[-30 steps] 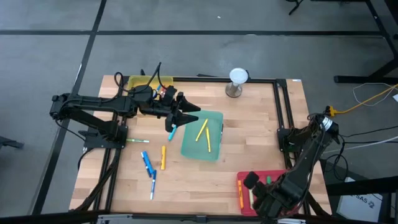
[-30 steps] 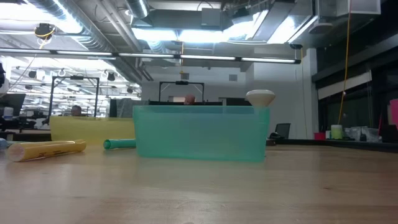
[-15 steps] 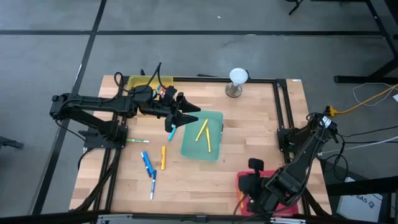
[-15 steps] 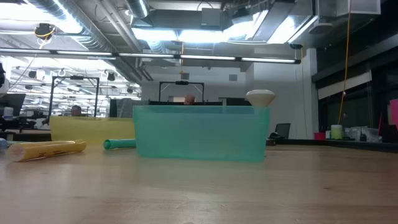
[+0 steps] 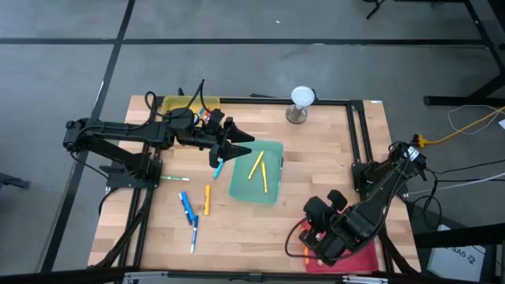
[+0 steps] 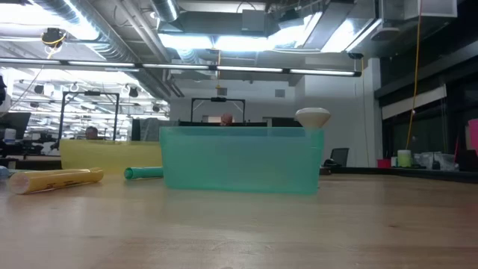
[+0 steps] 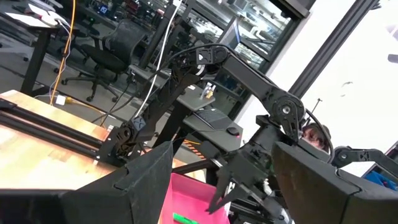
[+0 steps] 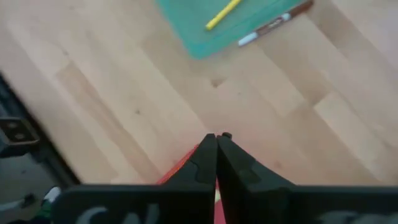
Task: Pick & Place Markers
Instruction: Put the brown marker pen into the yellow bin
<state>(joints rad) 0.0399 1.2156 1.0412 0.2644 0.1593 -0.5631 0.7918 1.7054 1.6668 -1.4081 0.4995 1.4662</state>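
Observation:
Several markers lie on the wooden table (image 5: pixel 237 229): two blue ones (image 5: pixel 187 207), an orange one (image 5: pixel 207 199), a thin green one (image 5: pixel 178 179) and a teal one (image 5: pixel 218 166) beside the teal tray (image 5: pixel 258 172). Two yellow markers (image 5: pixel 257 166) lie flat in that tray. My left gripper (image 5: pixel 244 146) hangs level and open over the tray's left edge, nothing between its fingers (image 7: pixel 149 186). My right gripper (image 8: pixel 216 139) is shut and slants down above the red tray's (image 5: pixel 357 257) left edge. An orange marker (image 5: pixel 304 249) lies in the red tray.
A yellow tray (image 5: pixel 189 104) stands at the far left, and a white-topped stand (image 5: pixel 302 102) at the far edge. A black frame (image 5: pixel 357 134) runs along the table's right side. In the low view a yellow marker (image 6: pixel 60 179) and a green one (image 6: pixel 146 172) lie left of the teal tray.
My right gripper has risen from the near part of the red tray and gone toward the table's far and left edges, rolling about its own axis as it went. The left arm and the markers on the table have kept still.

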